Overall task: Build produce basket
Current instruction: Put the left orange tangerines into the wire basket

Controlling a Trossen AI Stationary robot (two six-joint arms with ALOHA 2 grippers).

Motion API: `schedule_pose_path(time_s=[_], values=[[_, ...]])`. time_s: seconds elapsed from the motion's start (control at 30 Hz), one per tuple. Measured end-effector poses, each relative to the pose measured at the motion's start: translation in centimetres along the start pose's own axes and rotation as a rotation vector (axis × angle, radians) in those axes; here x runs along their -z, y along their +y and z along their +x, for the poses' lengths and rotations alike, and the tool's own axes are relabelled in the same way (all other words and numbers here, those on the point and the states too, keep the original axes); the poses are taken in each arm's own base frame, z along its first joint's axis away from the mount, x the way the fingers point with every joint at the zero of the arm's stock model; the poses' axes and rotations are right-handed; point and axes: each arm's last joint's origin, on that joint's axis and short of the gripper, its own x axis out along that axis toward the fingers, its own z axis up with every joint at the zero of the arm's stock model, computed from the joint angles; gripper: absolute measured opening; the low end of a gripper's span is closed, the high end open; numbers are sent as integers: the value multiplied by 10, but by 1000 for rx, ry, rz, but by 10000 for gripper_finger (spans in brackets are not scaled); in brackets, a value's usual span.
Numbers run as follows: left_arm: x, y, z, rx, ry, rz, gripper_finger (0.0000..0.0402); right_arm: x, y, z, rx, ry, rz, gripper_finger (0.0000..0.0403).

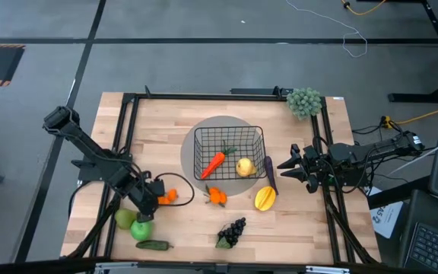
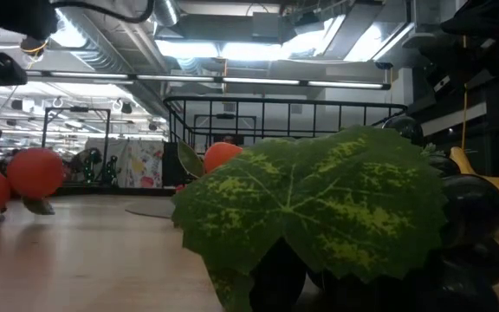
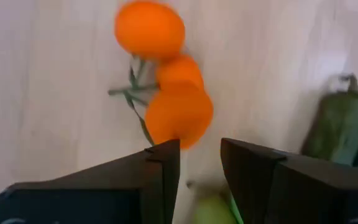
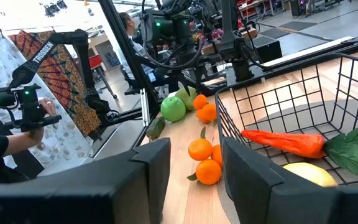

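Note:
The black wire basket (image 1: 229, 151) stands mid-table and holds an orange carrot (image 1: 214, 163) and a yellow fruit (image 1: 244, 167). My left gripper (image 1: 157, 200) hangs open, pointing steeply down, just over a cluster of oranges (image 3: 166, 74) that lies on the wood at near left; nothing is between its fingers (image 3: 160, 168). Beside it lie a pear (image 1: 125, 219), a green apple (image 1: 141, 229) and a cucumber (image 1: 153, 245). More oranges (image 1: 217, 196), grapes (image 1: 233, 232), an eggplant (image 1: 269, 173) and a yellow fruit (image 1: 265, 199) lie near the basket. My right gripper (image 4: 194, 152) waits open and level, right of the basket.
A grey round disc (image 1: 201, 128) lies under the basket. A pale bushy cluster (image 1: 304, 101) sits at the far right corner. Black frame rails (image 1: 128, 122) run along the table's sides. A person (image 4: 5, 124) holding the end of another robot arm stands beyond the table.

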Motion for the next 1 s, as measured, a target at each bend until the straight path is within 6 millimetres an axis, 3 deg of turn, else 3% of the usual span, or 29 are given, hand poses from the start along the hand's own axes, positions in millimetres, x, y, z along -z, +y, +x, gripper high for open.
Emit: schedule_pose_path(time_s=[0.3, 0.6, 1.0], values=[[4, 8, 0, -102, 3, -29, 106, 0, 0, 0, 2, 5, 0, 139], [16, 23, 16, -174, 36, -165, 106, 1, 0, 0, 3, 7, 0, 139], [16, 20, 20, -112, 51, -298, 106, 1, 0, 0, 3, 7, 0, 139]])
